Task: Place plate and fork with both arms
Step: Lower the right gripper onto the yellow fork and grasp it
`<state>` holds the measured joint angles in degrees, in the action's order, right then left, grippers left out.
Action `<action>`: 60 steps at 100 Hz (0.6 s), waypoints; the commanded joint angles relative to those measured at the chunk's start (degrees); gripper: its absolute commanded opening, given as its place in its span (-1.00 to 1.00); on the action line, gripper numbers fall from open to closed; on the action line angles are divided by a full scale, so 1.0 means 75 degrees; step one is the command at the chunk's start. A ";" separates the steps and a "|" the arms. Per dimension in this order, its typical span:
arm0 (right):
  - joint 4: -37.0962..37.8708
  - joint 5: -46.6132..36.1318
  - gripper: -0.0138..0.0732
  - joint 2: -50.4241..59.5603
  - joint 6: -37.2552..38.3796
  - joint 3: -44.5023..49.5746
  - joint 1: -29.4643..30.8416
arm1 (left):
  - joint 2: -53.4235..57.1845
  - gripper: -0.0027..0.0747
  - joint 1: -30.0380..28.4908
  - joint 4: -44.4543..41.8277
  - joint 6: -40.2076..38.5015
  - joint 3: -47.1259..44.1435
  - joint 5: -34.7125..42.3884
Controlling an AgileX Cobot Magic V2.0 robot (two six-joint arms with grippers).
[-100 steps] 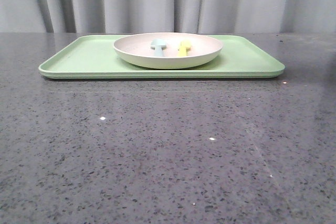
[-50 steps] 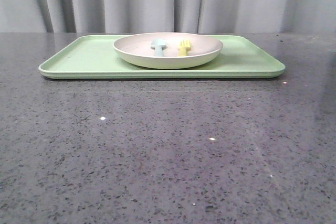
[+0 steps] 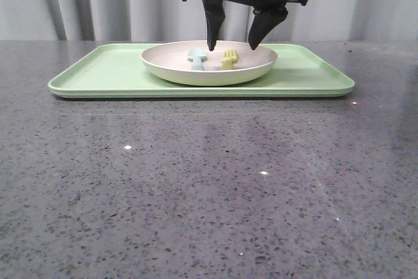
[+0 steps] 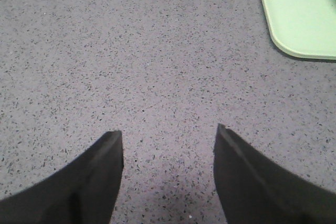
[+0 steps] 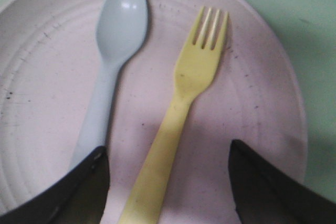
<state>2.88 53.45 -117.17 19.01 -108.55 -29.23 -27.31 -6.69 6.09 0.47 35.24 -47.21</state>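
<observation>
Grey speckled stone table (image 3: 209, 187), light-green tray (image 3: 104, 73) lying flat at the far side of it. The plate (image 3: 176, 70) sits on the tray, roughly mid-tray, cream-pink inside. In the plate: light-blue spoon (image 5: 113, 61) and the fork (image 5: 181, 108), yellow, lying side by side, not touching, fork on the robot's right side of the spoon, tines pointing away from the robot. Right gripper (image 3: 232, 47) hangs over the plate from above, jaws spread wide, fingertips just above the rim level, holding nothing; in the right wrist view the fork handle lies between the two fingers and the spoon handle runs under one finger's edge. Left gripper (image 4: 168, 140) over bare table beside a tray corner, jaws also wide apart, empty.
</observation>
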 commanded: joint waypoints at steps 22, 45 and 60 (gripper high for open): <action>0.0245 -0.0345 0.44 0.0322 0.0022 -0.0273 0.0017 | -0.0043 0.06 -0.0020 0.0039 -0.0062 0.0205 0.0489; 0.0239 -0.0318 0.44 0.0144 0.0022 -0.0273 0.0017 | -0.0043 0.06 -0.0020 0.0039 -0.0062 0.0205 0.0489; 0.0239 -0.0271 0.44 0.0040 0.0022 -0.0273 0.0017 | -0.0043 0.06 -0.0020 0.0039 -0.0062 0.0205 0.0489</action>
<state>3.63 53.33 -119.91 19.12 -108.55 -29.23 -27.31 -6.69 6.09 0.47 35.24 -47.21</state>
